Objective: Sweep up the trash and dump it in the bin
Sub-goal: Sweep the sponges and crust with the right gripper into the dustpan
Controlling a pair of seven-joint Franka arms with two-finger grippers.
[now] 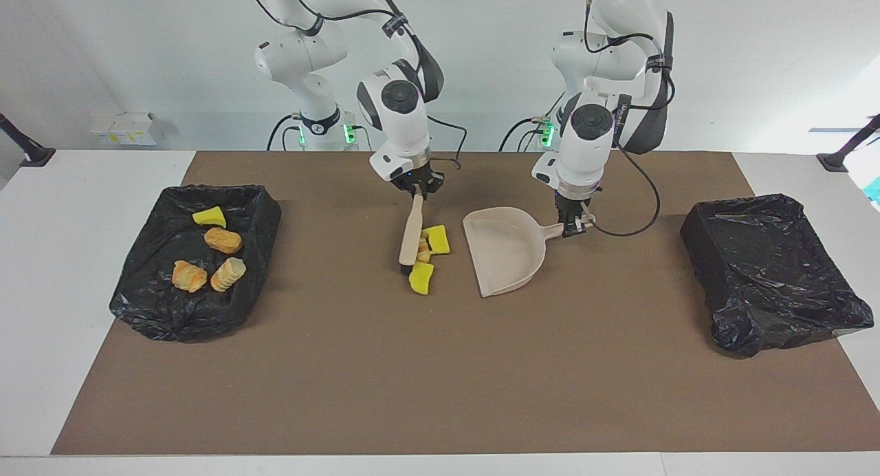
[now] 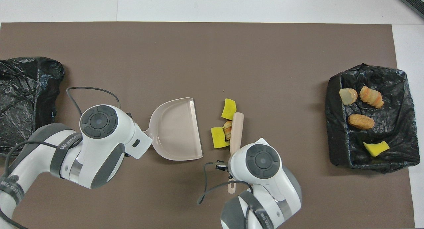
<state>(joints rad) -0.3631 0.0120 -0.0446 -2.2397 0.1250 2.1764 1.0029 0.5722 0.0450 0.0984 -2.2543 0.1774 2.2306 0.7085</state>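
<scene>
Two yellow foam chunks [image 1: 437,239] [image 1: 420,278] and a bread-like lump [image 1: 423,253] of trash lie on the brown mat, against a tan hand brush [image 1: 411,232]. My right gripper [image 1: 415,192] is shut on the brush handle, with the brush head down on the mat. Just beside the pile, toward the left arm's end, a beige dustpan [image 1: 505,249] rests on the mat with its open lip facing the trash. My left gripper [image 1: 574,227] is shut on its handle. In the overhead view the brush [image 2: 236,129] and dustpan [image 2: 175,129] stand a short gap apart.
A black-bag-lined bin [image 1: 172,321] at the right arm's end holds several more pieces: yellow foam and bread-like lumps. A second black-lined bin [image 1: 777,269] sits at the left arm's end with nothing showing in it. Cables hang from both wrists.
</scene>
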